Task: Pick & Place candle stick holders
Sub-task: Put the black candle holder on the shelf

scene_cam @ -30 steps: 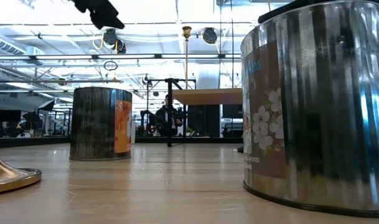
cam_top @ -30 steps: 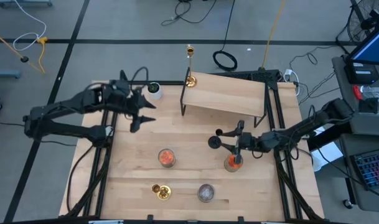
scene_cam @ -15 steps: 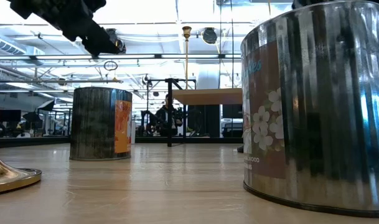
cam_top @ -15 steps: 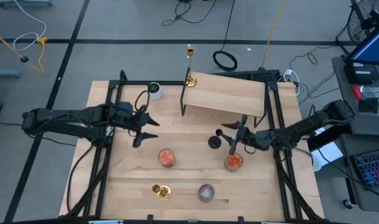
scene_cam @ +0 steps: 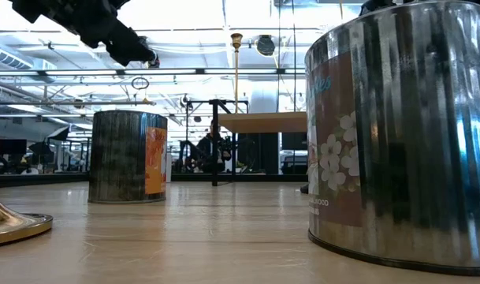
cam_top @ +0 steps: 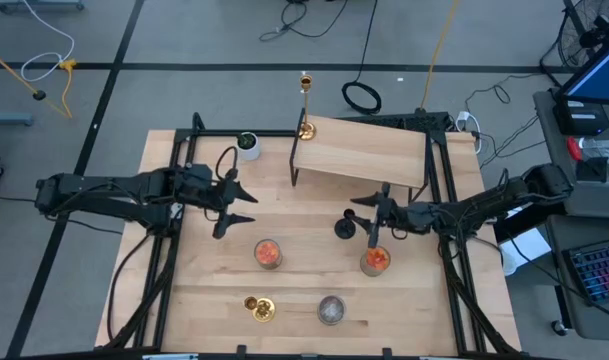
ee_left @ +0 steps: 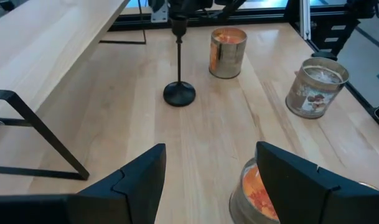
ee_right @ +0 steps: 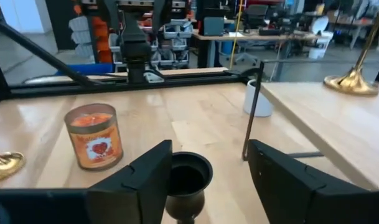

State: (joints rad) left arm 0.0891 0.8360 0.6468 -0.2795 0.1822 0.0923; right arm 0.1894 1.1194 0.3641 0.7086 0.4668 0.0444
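Right gripper (ee_right: 189, 180) spread around the black holder's (ee_right: 188, 177) cup — not pinching. Left gripper (ee_left: 208, 171) spread too, above the orange jar (ee_left: 259, 193) left of that holder.

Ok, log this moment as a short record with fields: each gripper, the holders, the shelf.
left gripper: open, above the table beside the orange jar
right gripper: open, fingers either side of the black holder cup
second orange jar: under the right arm
grey jar: front edge
gold holders: one front left, one on the wooden shelf
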